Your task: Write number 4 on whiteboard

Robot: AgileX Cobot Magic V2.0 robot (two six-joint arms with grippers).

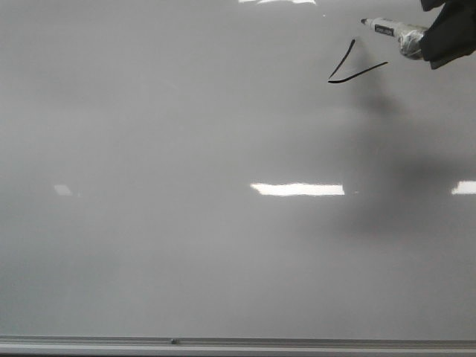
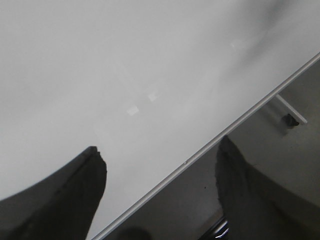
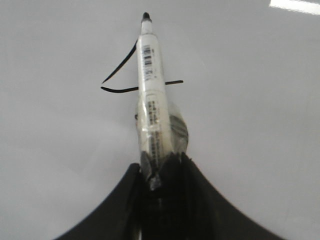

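Observation:
The whiteboard (image 1: 186, 223) fills the front view. Two thin black strokes of the number 4 (image 1: 357, 74) are on it at the upper right: a slanted stroke and a crossing stroke that meet at a lower left corner. They also show in the right wrist view (image 3: 119, 90). My right gripper (image 1: 430, 41) is shut on a white-barrelled marker (image 1: 390, 31). The marker's black tip sits just up and right of the strokes. In the right wrist view the marker (image 3: 150, 85) juts out from my shut gripper (image 3: 160, 165) across the strokes. My left gripper (image 2: 160, 152) is open and empty over the board's edge.
The board's silver frame (image 1: 223, 343) runs along the bottom of the front view and diagonally through the left wrist view (image 2: 210, 150). Beyond it lies dark floor with a white bar (image 2: 290, 110). Bright light reflections (image 1: 297, 189) lie across the board.

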